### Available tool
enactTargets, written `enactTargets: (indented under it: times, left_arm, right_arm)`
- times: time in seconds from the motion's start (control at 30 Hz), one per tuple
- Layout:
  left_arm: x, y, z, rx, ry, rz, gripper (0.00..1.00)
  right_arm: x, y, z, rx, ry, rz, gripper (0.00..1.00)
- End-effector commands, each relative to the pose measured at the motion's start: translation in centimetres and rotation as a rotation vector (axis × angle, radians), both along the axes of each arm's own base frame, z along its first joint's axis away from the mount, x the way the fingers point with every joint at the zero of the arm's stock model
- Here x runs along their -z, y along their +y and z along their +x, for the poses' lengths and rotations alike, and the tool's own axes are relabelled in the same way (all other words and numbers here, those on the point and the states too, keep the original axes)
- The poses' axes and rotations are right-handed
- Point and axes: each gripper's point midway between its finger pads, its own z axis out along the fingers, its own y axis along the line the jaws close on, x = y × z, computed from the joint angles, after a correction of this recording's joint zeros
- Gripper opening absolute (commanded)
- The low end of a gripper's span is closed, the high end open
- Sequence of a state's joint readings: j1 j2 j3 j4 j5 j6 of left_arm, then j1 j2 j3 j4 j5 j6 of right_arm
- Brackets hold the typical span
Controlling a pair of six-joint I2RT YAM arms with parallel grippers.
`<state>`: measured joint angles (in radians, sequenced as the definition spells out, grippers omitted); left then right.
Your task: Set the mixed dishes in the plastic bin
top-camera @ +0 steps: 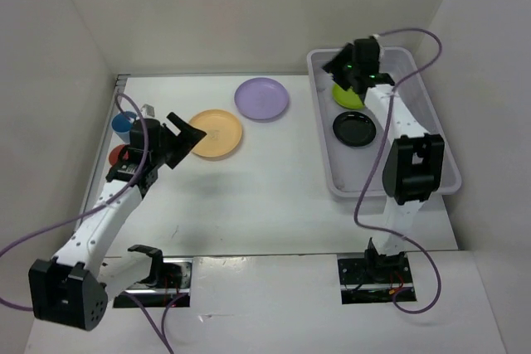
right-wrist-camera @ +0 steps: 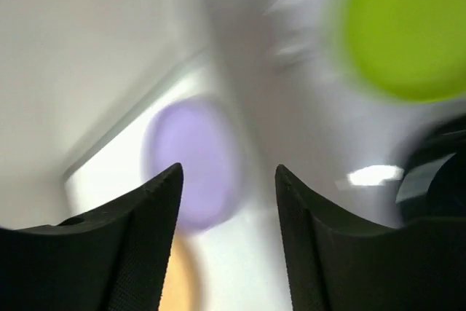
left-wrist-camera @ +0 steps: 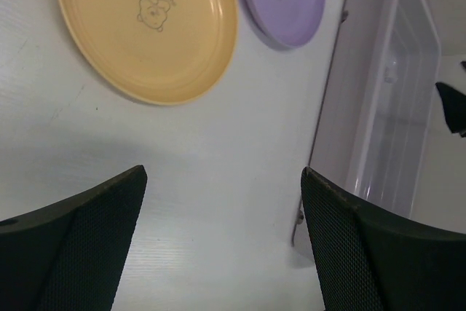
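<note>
Two small round plastic plates, one lime green [top-camera: 347, 95] and one black [top-camera: 354, 128], lie in the large translucent pale-lavender plastic bin [top-camera: 322, 134] at the table's right, the green one toward its far end. The right gripper [right-wrist-camera: 229, 171] sweeps fast, high above the bin near its left wall, fingers parted with nothing between them; a careless retreat could clip the bin's wall. The left gripper [left-wrist-camera: 223, 172], spread wide and empty, hovers near the pale orange round plate [top-camera: 217, 133]. That plate lies flat, so a finger may skid off its thin rim and shove it into the lavender round plate [top-camera: 262, 98] close by. A blue cup [top-camera: 124, 123] and a salmon-red cup [top-camera: 119, 156] sit close by the left arm, where a swing could topple them. All the plates look light, smooth and shallow.
</note>
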<state>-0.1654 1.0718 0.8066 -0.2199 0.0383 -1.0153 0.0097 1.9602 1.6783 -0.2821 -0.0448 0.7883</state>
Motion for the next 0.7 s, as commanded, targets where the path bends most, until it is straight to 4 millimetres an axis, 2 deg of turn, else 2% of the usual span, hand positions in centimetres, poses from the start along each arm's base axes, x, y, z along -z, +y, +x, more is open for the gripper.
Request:
enactTargets:
  times: [0.0,0.03,0.13,0.17,0.23,0.27,0.3,0.33,0.47,0.53,0.6,0.63,0.67]
  left_arm:
    - [-2.5,1.2,-1.2,-0.003,-0.064,0.046,0.93]
    - [-2.5,1.5,-1.6,0.0,-0.058,0.051,0.93]
    - [-3.9,2.0,-2.6,-0.012,-0.094,0.047,0.93]
    - [-4.4,2.2,-3.1,-0.015,-0.117,0.04,0.93]
    - [-4.7,2.6,-3.7,-0.026,-0.131,0.039,0.93]
    - [-5.4,2.7,-4.0,-0.025,-0.156,0.031,0.93]
    - [-5.5,2.7,-4.2,-0.025,-0.156,0.031,0.93]
    - [-5.0,3.0,-4.2,-0.03,-0.149,0.04,0.93]
    - [-5.1,3.2,-5.0,-0.026,-0.158,0.045,0.93]
    - [-5.4,3.1,-5.4,-0.017,-0.174,0.038,0.93]
    - [-4.9,3.1,-5.5,-0.017,-0.166,0.039,0.93]
    - [-5.2,3.1,-5.6,-0.017,-0.174,0.038,0.93]
    - [-5.2,3.1,-5.6,-0.017,-0.175,0.038,0.93]
  right_arm:
    - [-9.9,10.0,-3.4,-0.177,-0.217,-0.029,0.61]
    - [-10.0,14.5,-5.2,-0.276,-0.215,0.001,0.62]
    - [-9.0,21.8,-8.4,-0.417,-0.207,0.037,0.62]
    - [-6.9,25.8,-10.7,-0.499,-0.163,0.053,0.62]
    - [-5.1,29.5,-12.6,-0.561,-0.135,0.131,0.62]
    - [-1.7,31.6,-14.4,-0.604,-0.069,0.143,0.62]
    - [-1.0,32.9,-15.0,-0.618,-0.062,0.188,0.62]
    - [1.2,33.6,-15.9,-0.633,-0.017,0.196,0.62]
    - [7.1,37.2,-18.5,-0.711,0.082,0.238,0.64]
    - [8.5,37.9,-18.3,-0.727,0.097,0.257,0.64]
    - [11.4,38.5,-18.8,-0.732,0.15,0.26,0.64]
    - [11.1,39.0,-18.3,-0.723,0.136,0.287,0.64]
    - [12.0,38.9,-18.4,-0.715,0.156,0.288,0.64]
